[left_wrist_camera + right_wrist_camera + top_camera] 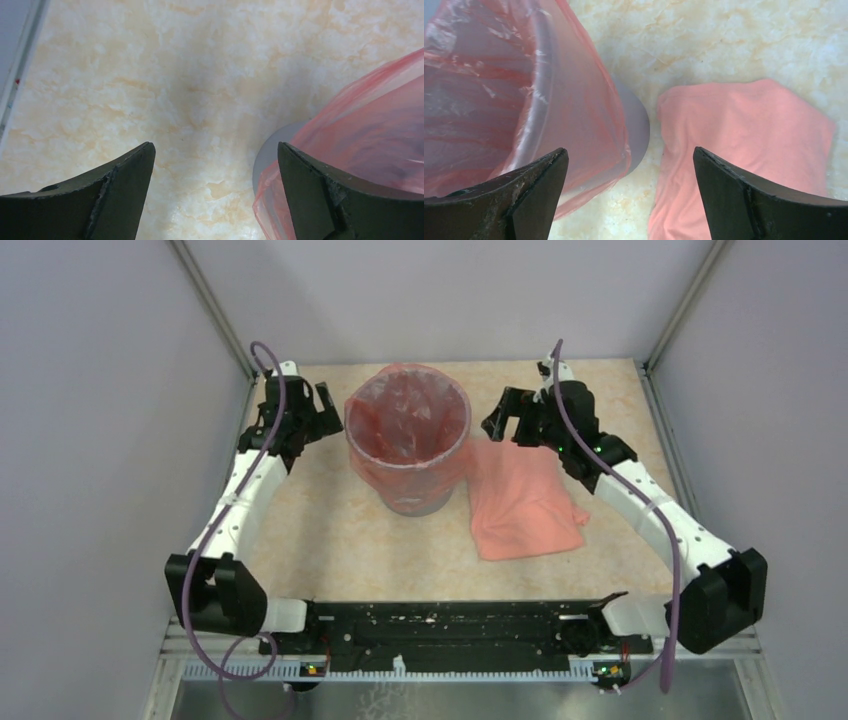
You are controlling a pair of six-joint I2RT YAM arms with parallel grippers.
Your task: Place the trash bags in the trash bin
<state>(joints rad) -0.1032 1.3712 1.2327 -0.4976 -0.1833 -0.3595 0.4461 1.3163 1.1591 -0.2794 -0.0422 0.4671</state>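
Observation:
The grey trash bin [415,505] stands upright at mid-table. One orange-red trash bag [405,420] lines it, its film folded out over the rim and down the walls. A second salmon-pink bag [525,505] lies flat on the table just right of the bin. My left gripper [325,410] is open and empty, left of the bin's rim. My right gripper [505,420] is open and empty, right of the rim and above the flat bag's far end. The left wrist view shows the gripper [215,146], the bin's wall [270,150] and the bag [370,125]. The right wrist view shows the gripper [630,150], the lined bin [524,90] and the flat bag [744,135].
The beige marbled table [330,530] is closed in by grey walls at the left, back and right. A black rail [450,625] with the arm bases runs along the near edge.

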